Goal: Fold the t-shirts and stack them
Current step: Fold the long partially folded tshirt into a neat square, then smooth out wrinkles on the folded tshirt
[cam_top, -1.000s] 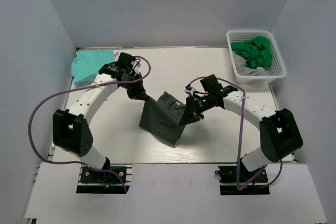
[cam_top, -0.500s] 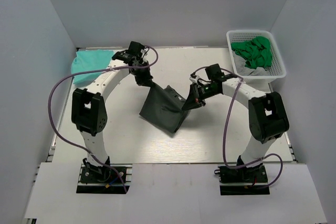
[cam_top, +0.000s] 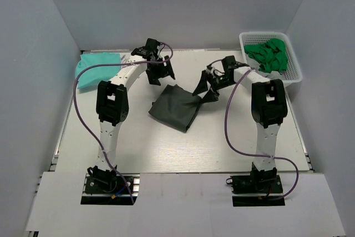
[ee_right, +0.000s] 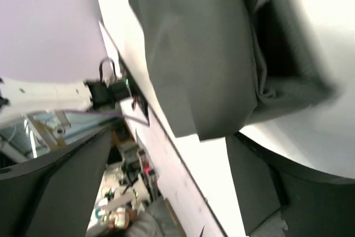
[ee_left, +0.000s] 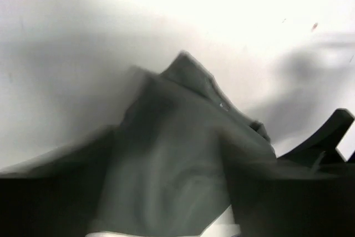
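A dark grey-green t-shirt (cam_top: 176, 109) lies folded and flat on the white table (cam_top: 138, 148), in the middle. My left gripper (cam_top: 160, 75) hovers just behind the shirt's far left corner. In the blurred left wrist view the shirt (ee_left: 183, 154) fills the space between the spread fingers of my left gripper (ee_left: 177, 198). My right gripper (cam_top: 205, 88) hangs at the shirt's far right corner, open. In the right wrist view my right gripper (ee_right: 172, 137) has nothing between its fingers and the shirt (ee_right: 199, 54) lies just beyond them. A mint-teal t-shirt (cam_top: 95, 68) lies folded at the back left.
A white basket (cam_top: 266, 34) at the back right holds a bright green t-shirt (cam_top: 268, 54) bunched over a pale grey one (cam_top: 259, 74). Both arms stretch far toward the back wall. Purple cables loop beside each arm.
Both grippers were shut on the dark shirt and have opened. The arms carried it toward the back and the shirt has dropped flat onto the table.
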Robot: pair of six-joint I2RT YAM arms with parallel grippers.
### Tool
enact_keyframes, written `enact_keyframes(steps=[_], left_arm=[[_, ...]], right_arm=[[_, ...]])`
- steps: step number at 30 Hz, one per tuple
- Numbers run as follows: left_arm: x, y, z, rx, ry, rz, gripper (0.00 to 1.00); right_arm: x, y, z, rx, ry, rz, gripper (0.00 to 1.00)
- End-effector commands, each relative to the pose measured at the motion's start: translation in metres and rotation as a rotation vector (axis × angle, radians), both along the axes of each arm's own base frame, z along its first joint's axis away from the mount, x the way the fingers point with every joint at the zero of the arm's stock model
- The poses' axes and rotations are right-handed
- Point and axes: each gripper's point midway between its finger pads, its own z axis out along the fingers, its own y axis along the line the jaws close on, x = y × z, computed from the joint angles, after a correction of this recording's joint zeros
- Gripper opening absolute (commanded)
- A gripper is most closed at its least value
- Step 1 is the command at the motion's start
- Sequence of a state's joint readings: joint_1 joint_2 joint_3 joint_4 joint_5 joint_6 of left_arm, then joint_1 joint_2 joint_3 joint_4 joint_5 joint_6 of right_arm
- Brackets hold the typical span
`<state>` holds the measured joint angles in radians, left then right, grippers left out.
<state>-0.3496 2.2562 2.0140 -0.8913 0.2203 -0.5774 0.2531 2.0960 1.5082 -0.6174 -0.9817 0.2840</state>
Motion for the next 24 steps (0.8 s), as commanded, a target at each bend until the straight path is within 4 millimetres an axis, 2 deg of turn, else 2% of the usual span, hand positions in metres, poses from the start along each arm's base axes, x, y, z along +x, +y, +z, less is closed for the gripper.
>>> enact_keyframes(steps=[1, 2, 3, 4, 7, 9, 10, 11, 12, 13, 14, 16, 17, 18, 19, 20, 22, 24], left_arm=[[0.025, 0.003, 0.046, -0.021, -0.104, 0.032, 1.00], [0.025, 0.003, 0.046, -0.021, -0.104, 0.032, 1.00], [0.020, 0.006, 0.045, -0.007, -0.097, 0.038, 1.00], [0.018, 0.007, 0.048, -0.010, -0.105, 0.039, 1.00], [0.011, 0.012, 0.057, -0.009, -0.132, 0.045, 1.00], [0.001, 0.008, 0.057, -0.014, -0.126, 0.022, 1.00], [-0.001, 0.009, 0.063, -0.017, -0.136, 0.022, 1.00], [-0.007, 0.004, 0.059, -0.018, -0.125, -0.003, 1.00], [-0.012, 0.004, 0.063, -0.024, -0.118, -0.008, 1.00], [-0.018, -0.003, 0.069, -0.046, -0.128, -0.037, 1.00], [-0.026, -0.003, 0.061, -0.055, -0.104, -0.048, 1.00], [-0.029, -0.013, 0.064, -0.118, -0.119, -0.071, 1.00], [-0.034, -0.011, 0.056, -0.117, -0.100, -0.062, 1.00], [-0.036, -0.012, 0.058, -0.130, -0.104, -0.069, 1.00], [-0.036, -0.014, 0.057, -0.137, -0.103, -0.074, 1.00], [-0.039, -0.013, 0.052, -0.138, -0.086, -0.063, 1.00], [-0.041, -0.016, 0.054, -0.153, -0.080, -0.072, 1.00], [-0.051, -0.014, 0.038, -0.150, -0.029, -0.068, 1.00]], right_arm=[[0.030, -0.010, 0.025, -0.004, -0.073, -0.011, 0.90], [0.033, -0.014, 0.026, -0.026, -0.076, -0.023, 0.90], [0.039, -0.013, 0.038, -0.025, -0.120, -0.026, 0.90], [0.043, -0.018, 0.033, -0.082, -0.134, -0.046, 0.90], [0.045, -0.030, 0.046, -0.169, -0.184, -0.093, 0.90], [0.040, -0.040, 0.035, -0.283, -0.169, -0.120, 0.90], [0.040, -0.050, 0.040, -0.357, -0.204, -0.155, 0.90], [0.043, -0.051, 0.041, -0.379, -0.234, -0.173, 0.90], [0.033, -0.053, 0.034, -0.384, -0.208, -0.166, 0.90], [0.028, -0.048, 0.053, -0.354, -0.255, -0.164, 0.90], [0.021, -0.039, 0.059, -0.313, -0.255, -0.143, 0.90], [0.010, -0.021, 0.070, -0.252, -0.275, -0.113, 0.90], [0.008, -0.015, 0.068, -0.223, -0.282, -0.108, 0.90], [0.002, 0.003, 0.076, -0.146, -0.286, -0.079, 0.90], [0.006, 0.011, 0.082, -0.107, -0.321, -0.080, 0.90], [-0.002, 0.016, 0.076, -0.085, -0.276, -0.077, 0.90], [0.003, 0.032, 0.080, -0.018, -0.303, -0.068, 0.90], [0.002, 0.041, 0.066, -0.026, -0.269, -0.065, 0.90]])
